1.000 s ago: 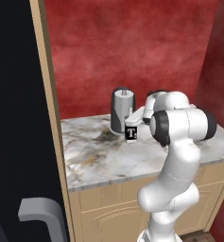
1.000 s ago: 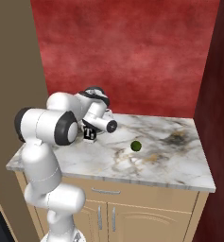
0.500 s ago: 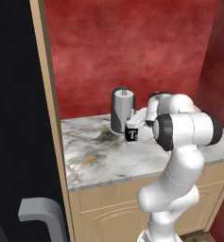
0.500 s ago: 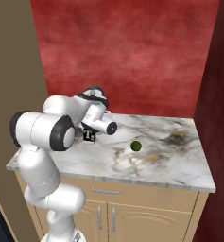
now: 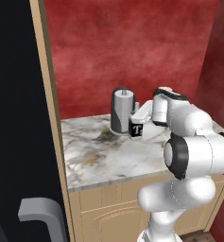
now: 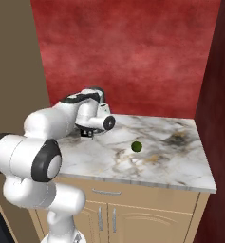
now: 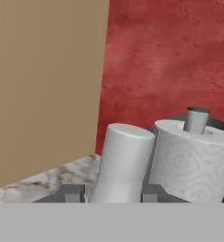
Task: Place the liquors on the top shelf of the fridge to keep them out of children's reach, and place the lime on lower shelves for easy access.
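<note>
A square liquor bottle (image 5: 137,129) with a black label marked "T" stands near the back of the marble counter (image 5: 99,156), beside the paper-towel roll. My gripper (image 5: 138,119) reaches in from the right and is shut on its top. In the hand view the bottle's pale round top (image 7: 122,163) sits between my two finger tips (image 7: 72,193), which touch it on both sides. From the right the bottle (image 6: 87,133) is a small dark shape under my hand. The lime (image 6: 137,146) lies alone mid-counter, right of the arm. The dark fridge door (image 5: 9,118) fills the left; its shelves are out of view.
A grey paper-towel roll (image 5: 122,111) on its holder stands just behind and left of the bottle, close to my fingers; it is the patterned roll (image 7: 189,165) in the hand view. A tan cabinet panel (image 5: 49,113) borders the counter's left. The fridge's grey handle (image 5: 38,212) is low left.
My jaws have closed in on the bottle's top. The arm's elbow has swung outward toward the camera. The bottle has moved with my gripper, back and to the right, and turned a little.
</note>
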You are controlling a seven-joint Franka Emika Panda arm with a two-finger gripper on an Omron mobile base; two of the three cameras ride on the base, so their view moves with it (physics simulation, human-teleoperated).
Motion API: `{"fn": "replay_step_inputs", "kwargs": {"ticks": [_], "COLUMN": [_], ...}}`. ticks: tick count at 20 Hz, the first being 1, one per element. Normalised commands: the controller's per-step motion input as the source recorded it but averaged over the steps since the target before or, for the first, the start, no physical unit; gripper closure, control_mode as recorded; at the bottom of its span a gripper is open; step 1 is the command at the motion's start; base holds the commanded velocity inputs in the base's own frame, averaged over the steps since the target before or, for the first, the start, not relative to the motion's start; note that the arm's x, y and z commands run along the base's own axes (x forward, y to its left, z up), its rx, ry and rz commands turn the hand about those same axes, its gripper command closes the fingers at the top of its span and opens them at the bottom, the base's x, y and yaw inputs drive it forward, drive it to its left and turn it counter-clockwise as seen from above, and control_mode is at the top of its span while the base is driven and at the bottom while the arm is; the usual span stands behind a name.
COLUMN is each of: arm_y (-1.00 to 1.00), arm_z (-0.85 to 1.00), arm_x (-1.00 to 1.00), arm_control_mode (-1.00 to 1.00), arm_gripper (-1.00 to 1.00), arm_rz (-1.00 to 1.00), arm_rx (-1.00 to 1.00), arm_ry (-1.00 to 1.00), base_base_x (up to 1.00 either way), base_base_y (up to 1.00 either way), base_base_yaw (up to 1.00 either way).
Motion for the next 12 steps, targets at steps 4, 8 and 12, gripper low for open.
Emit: {"fn": "replay_step_inputs", "kwargs": {"ticks": [4,8,12], "arm_y": [-0.08,-0.09,-0.1], "arm_z": [1.0,0.84,0.56], "arm_x": [-0.29,-0.46,-0.78], "arm_control_mode": [-1.0,-1.0,-1.0], "arm_gripper": [1.0,1.0,1.0], "arm_rz": [0.0,-0.01,-0.02], "arm_rx": [-0.13,-0.2,-0.2], "arm_ry": [0.01,0.04,0.05], "base_base_x": [0.0,0.0,0.0], "base_base_y": [0.0,0.0,0.0], "base_base_yaw": [0.0,0.0,0.0]}}
